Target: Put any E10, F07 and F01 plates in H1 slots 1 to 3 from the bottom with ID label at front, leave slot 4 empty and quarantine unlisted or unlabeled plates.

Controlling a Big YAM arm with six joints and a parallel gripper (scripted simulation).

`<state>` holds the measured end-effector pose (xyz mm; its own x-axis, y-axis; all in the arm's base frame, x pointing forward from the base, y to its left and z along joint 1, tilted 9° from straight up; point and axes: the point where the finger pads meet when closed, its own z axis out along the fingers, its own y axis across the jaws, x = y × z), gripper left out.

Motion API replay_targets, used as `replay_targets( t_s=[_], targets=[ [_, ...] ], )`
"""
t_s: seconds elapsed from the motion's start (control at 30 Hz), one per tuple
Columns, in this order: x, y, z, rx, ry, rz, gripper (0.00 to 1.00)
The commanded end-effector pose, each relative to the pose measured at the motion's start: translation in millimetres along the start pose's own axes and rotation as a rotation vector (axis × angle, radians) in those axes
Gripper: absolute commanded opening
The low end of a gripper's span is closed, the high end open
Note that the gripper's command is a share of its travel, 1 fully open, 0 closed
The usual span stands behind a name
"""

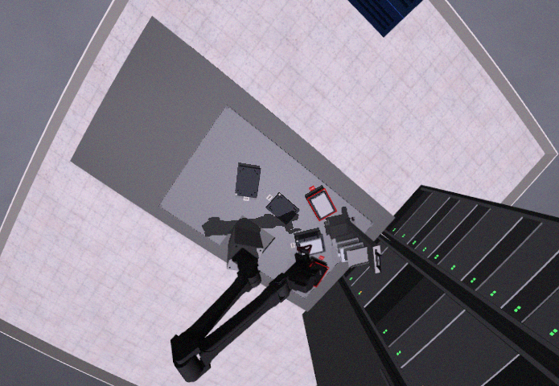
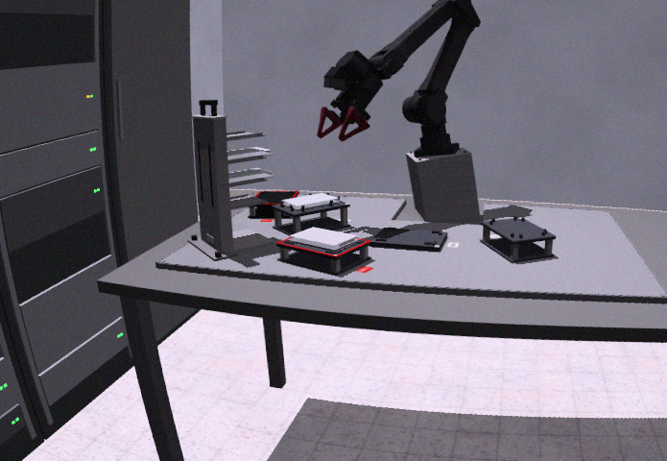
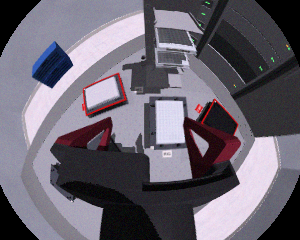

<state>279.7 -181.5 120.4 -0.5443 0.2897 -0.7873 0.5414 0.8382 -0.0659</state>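
Note:
The plate hotel H1 stands at the table's left end. In the wrist view two light plates show on its shelves; I cannot read labels or tell the slots. A white plate lies on the landing nest in front of the hotel. Another white plate lies in a red-rimmed quarantine nest. The second red-rimmed nest is bare. My gripper is open and empty, high above the landing nest's plate.
A flat dark regrip nest lies mid-mat. A raised dark nest stands to the right. The arm's base pedestal is at the back. Server racks stand beside the hotel.

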Motion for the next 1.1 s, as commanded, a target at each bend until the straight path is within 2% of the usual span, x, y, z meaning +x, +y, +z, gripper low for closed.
replay_targets(
  t_s=[0.0, 0.67, 0.77, 0.8, 0.83, 1.07],
  targets=[
    [-54.4, -10.5, -7.5, 0.009, -0.100, -0.024, 1.00],
    [-59.1, -75.7, -0.7, 0.022, -0.095, -0.042, 1.00],
    [-59.0, -75.8, -0.7, 0.022, -0.095, -0.042, 1.00],
    [-60.4, -67.9, 0.2, 0.005, -0.096, -0.054, 1.00],
    [-60.4, -67.4, 0.2, 0.004, -0.097, -0.055, 1.00],
    [-59.4, -73.4, -0.4, 0.018, -0.095, -0.044, 1.00]
  ],
)
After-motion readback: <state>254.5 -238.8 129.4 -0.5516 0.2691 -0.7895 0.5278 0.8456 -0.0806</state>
